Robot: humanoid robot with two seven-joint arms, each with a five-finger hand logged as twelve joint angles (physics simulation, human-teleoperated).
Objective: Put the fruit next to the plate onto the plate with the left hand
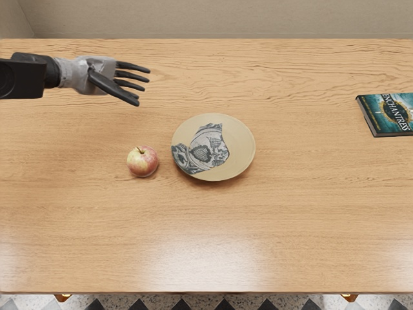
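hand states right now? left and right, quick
Left hand: open, fingers spread, holding nothing, up left of the apple and the plate.
Right hand: not in view.

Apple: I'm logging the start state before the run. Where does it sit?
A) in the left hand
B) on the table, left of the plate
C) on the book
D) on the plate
B: the apple rests on the table just left of the plate, with the left hand well away from it.
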